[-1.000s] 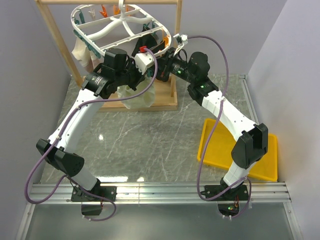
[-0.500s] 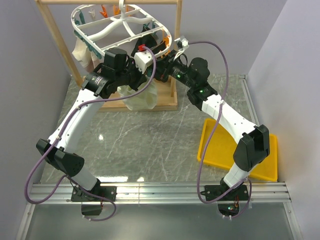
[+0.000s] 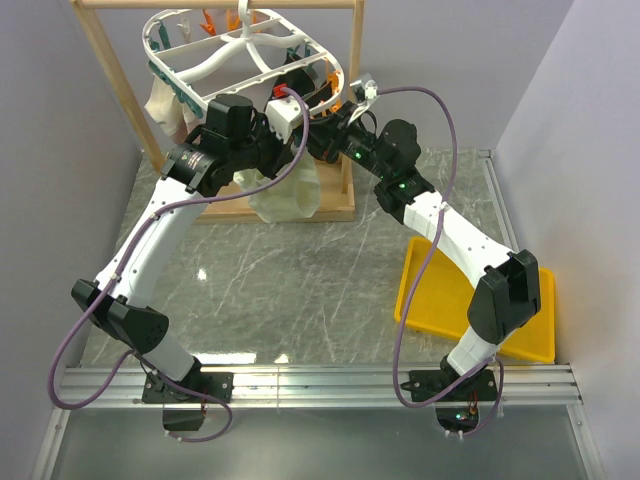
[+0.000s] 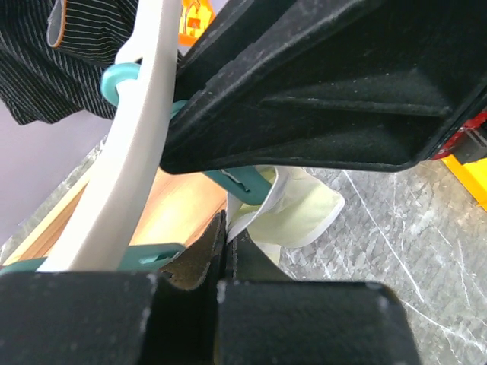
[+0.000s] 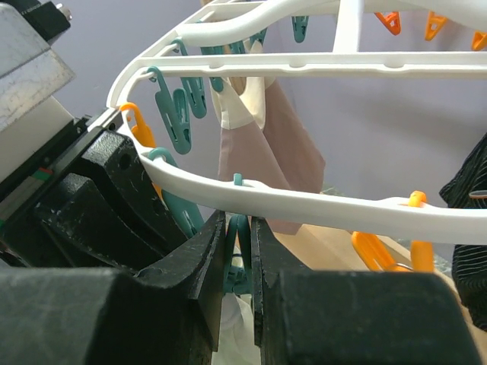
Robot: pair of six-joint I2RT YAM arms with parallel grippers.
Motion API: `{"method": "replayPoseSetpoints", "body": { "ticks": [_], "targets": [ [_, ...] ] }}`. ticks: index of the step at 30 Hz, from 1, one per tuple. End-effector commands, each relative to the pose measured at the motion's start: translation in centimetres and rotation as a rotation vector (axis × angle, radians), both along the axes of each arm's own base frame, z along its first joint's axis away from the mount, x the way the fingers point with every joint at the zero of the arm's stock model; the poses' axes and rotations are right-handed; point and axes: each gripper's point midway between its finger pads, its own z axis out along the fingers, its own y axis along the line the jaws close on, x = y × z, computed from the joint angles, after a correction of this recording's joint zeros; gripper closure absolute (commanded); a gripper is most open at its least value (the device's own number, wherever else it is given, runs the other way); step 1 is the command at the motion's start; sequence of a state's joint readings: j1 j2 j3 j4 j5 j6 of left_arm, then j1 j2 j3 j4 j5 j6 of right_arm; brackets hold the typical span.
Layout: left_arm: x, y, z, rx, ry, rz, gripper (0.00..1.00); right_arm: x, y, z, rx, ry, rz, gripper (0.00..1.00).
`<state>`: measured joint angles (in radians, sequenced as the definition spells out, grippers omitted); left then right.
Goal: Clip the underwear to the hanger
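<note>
The white hanger (image 3: 245,55) hangs from the wooden rack, ringed by teal and orange clips. The cream underwear (image 3: 288,195) dangles under its near right edge. My left gripper (image 3: 298,128) is shut on the underwear's upper edge; in the left wrist view the fabric (image 4: 300,213) comes out from between the closed jaws (image 4: 227,228), with a teal clip (image 4: 245,185) at its top. My right gripper (image 3: 320,138) sits just under the hanger rim (image 5: 304,201), its jaws (image 5: 237,228) shut on that teal clip (image 5: 237,251). The underwear (image 5: 237,327) shows pale below it.
A beige-pink cloth (image 5: 266,144) and a black striped garment (image 4: 68,53) hang from other clips. The wooden rack's post (image 3: 352,110) and base (image 3: 330,210) stand close behind both grippers. A yellow tray (image 3: 530,310) lies at the right.
Both grippers have stayed about where they were under the hanger's near right edge. The underwear has stayed with the left gripper.
</note>
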<state>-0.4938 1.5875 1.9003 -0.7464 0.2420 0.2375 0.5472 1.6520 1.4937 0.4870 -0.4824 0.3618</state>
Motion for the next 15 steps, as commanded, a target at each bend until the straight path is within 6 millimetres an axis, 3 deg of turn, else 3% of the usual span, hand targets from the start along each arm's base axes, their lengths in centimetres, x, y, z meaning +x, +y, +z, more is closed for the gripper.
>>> {"method": "replayPoseSetpoints", "body": {
  "ticks": [1, 12, 15],
  "targets": [
    [1.0, 1.3, 2.7, -0.042, -0.061, 0.095, 1.00, -2.3, -0.1, 0.8, -0.035, -0.056, 0.049, 1.00],
    [0.4, 2.2, 3.7, -0.052, -0.116, 0.117, 1.00, -1.9, 0.0, 0.1, -0.092, -0.078, 0.036, 1.00],
    [0.4, 2.2, 3.6, -0.045, -0.116, 0.113, 1.00, -2.0, 0.2, 0.3, -0.091, -0.064, 0.048, 0.91]
  ]
}}
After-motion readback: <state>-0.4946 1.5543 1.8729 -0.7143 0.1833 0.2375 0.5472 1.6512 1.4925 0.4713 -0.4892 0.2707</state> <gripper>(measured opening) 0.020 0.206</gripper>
